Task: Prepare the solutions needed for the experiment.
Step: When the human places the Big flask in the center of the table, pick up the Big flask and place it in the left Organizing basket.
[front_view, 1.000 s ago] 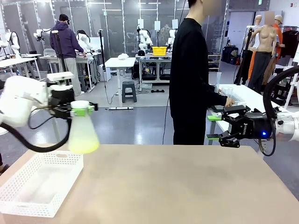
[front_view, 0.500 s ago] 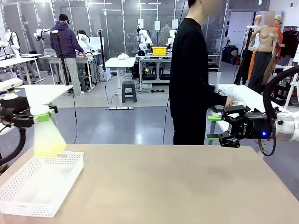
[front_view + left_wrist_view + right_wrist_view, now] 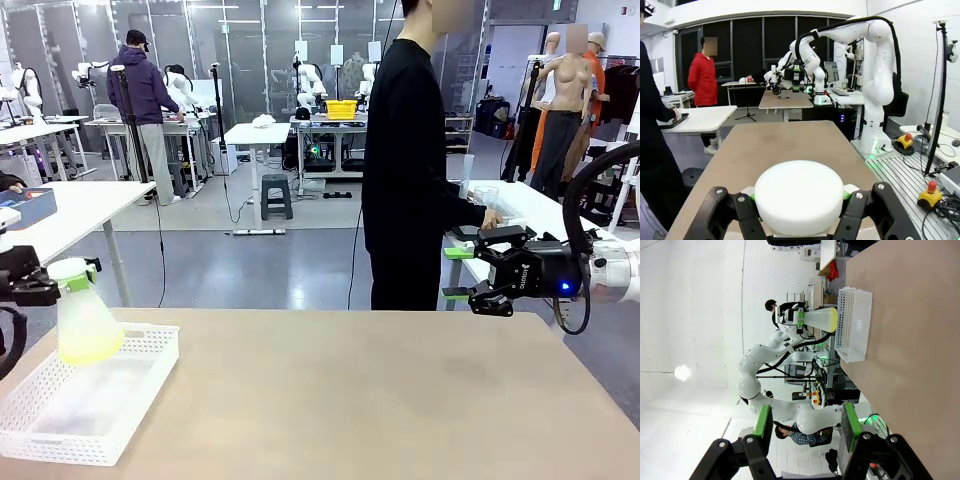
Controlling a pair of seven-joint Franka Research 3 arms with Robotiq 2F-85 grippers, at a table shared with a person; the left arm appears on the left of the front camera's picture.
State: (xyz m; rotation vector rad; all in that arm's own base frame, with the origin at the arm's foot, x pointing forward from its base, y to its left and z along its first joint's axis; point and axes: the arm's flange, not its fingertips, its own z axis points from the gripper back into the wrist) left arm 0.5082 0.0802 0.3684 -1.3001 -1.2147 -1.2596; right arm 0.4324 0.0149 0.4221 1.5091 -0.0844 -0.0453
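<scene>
**Left claw held the flask over the basket**

The left claw (image 3: 62,281) was clamped on the neck of a frosted flask (image 3: 85,320), just under its white cap (image 3: 798,195). The flask hung upright at the table's (image 3: 350,400) left edge, above the far end of a white basket (image 3: 140,375); whether its base touched the basket could not be told. A shallow layer of yellow-green solution (image 3: 88,348) lay at the bottom of the flask. In the left wrist view the green pads (image 3: 847,190) pressed against the cap's sides.

The right claw (image 3: 458,273) hovered beyond the table's far right corner, jaws apart and holding nothing, well away from the flask. A person (image 3: 410,160) in black stood behind the table, a hand (image 3: 492,218) resting on a side table (image 3: 540,205)
</scene>
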